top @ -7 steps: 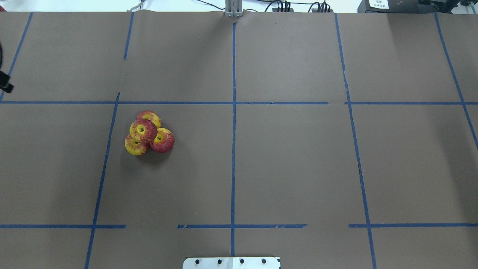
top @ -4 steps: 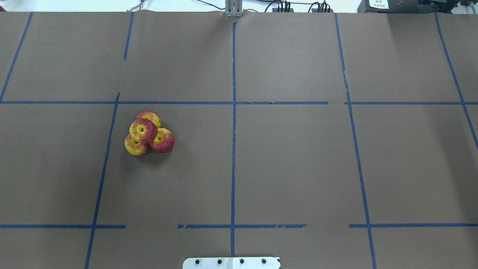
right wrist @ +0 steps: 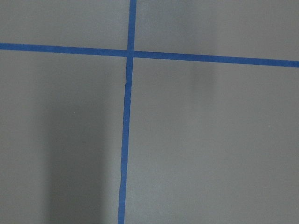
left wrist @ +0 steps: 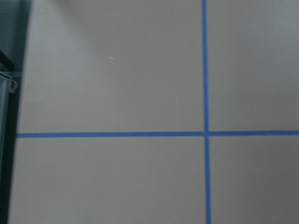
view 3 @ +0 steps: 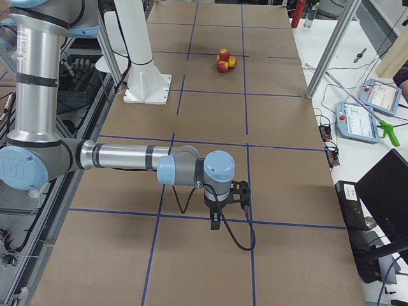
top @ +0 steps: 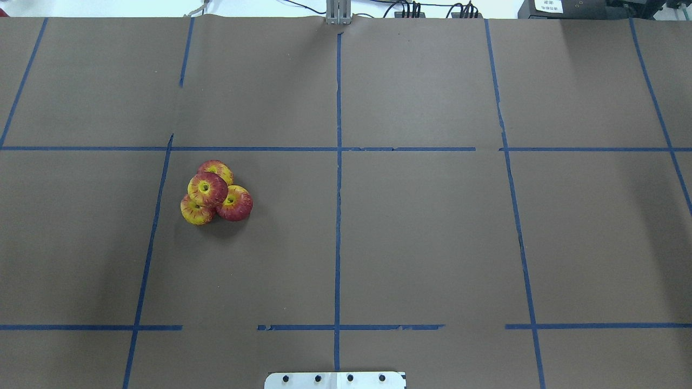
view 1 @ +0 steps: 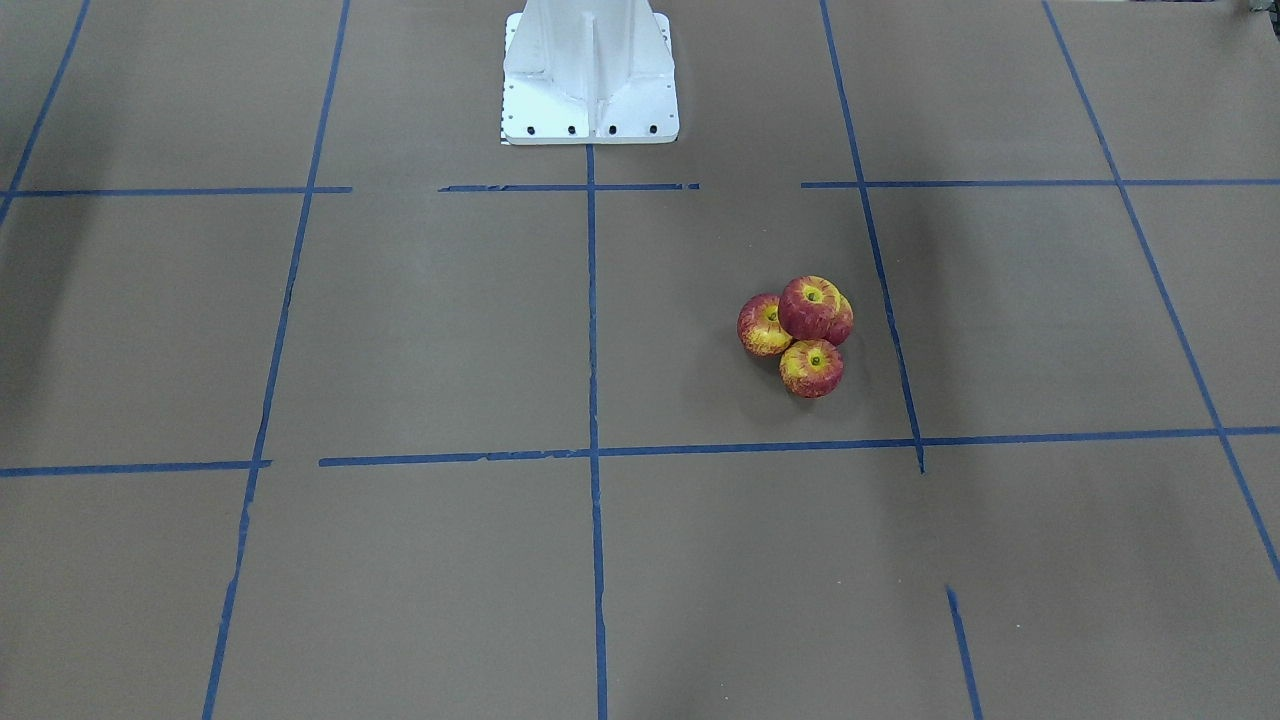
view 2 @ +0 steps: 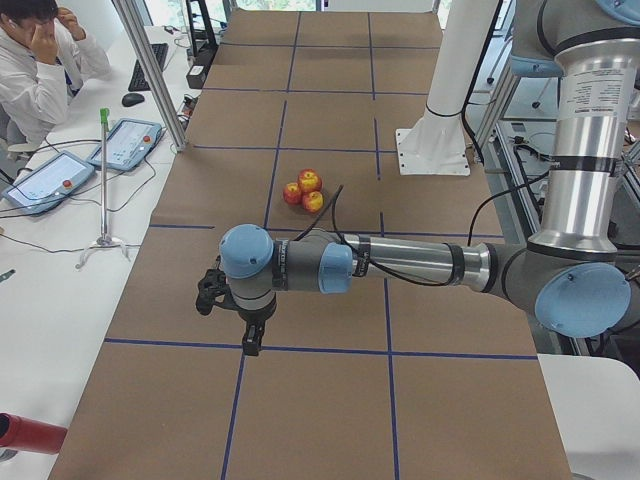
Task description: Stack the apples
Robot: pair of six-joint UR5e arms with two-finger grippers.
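Four apples sit in a tight pile left of the table's middle. One apple point(top: 207, 188) rests on top of the other three point(top: 235, 204) point(top: 195, 212) point(top: 217, 168). The pile also shows in the front view point(view 1: 815, 308), the left view point(view 2: 309, 181) and the right view point(view 3: 224, 55). My left gripper point(view 2: 250, 338) hangs high over the table near its left end, far from the pile. My right gripper point(view 3: 215, 220) hangs well above the table near the right end. Both show only in the side views, so I cannot tell if they are open or shut. The wrist views show mostly paper and tape.
Brown paper with a blue tape grid point(top: 338, 162) covers the table. The robot's white base point(view 1: 590, 70) stands at the near middle edge. A person point(view 2: 40, 70) sits at a side desk with tablets point(view 2: 125, 143). A metal post point(view 2: 150, 70) stands at the table's far side.
A dark part of my left gripper at the overhead view's left edge has moved out of that view. The apple pile has not moved.
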